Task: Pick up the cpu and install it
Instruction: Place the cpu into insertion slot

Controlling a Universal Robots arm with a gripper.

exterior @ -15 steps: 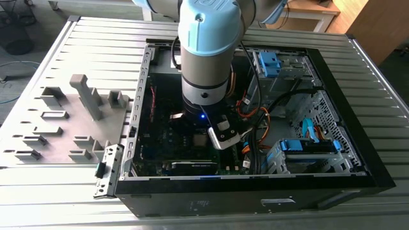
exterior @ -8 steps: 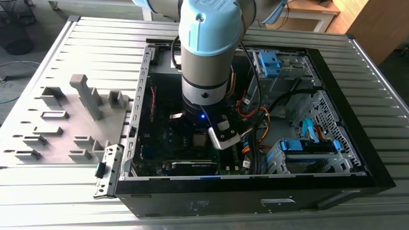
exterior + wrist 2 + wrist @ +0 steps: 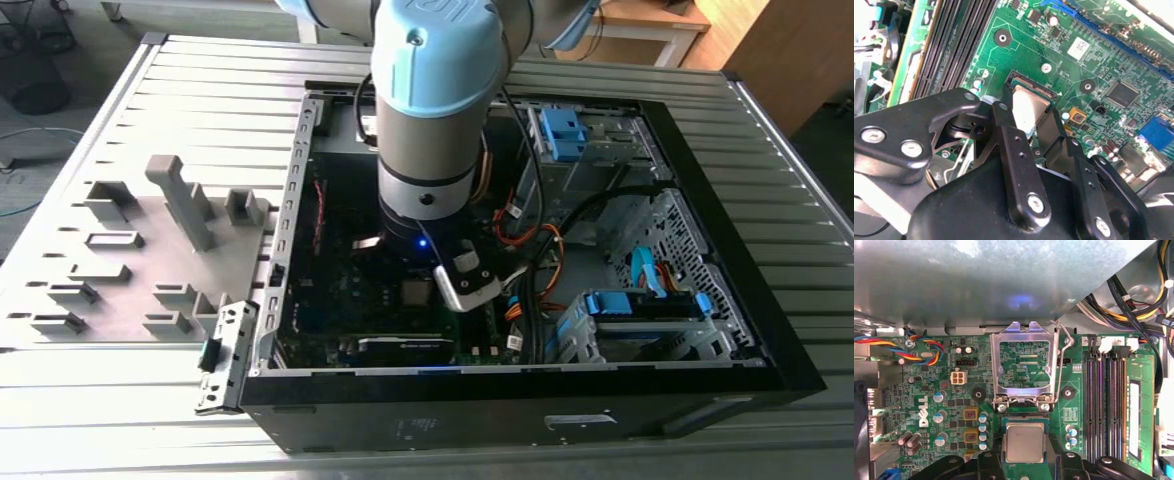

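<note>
The cpu [image 3: 1025,442] is a small silvery square chip, and it lies level in the motherboard socket area, just below the raised socket frame [image 3: 1024,362]. My gripper [image 3: 1025,454] straddles it, with one black finger [image 3: 1004,117] tight against one edge and the other finger [image 3: 1054,131] against the opposite edge. In the second wrist view the cpu [image 3: 1029,106] shows between the two fingers, over the dark socket rim. In the exterior view the arm reaches down into the open computer case [image 3: 747,330], and the cpu [image 3: 418,292] shows as a grey square beneath the wrist.
The socket lever [image 3: 1064,347] stands up beside the frame. Memory slots [image 3: 1109,400] run along one side and cable bundles [image 3: 1134,295] hang near them. A graphics card [image 3: 400,350] sits at the case's near wall. A grey fixture plate [image 3: 147,260] with blocks lies at the exterior view's left.
</note>
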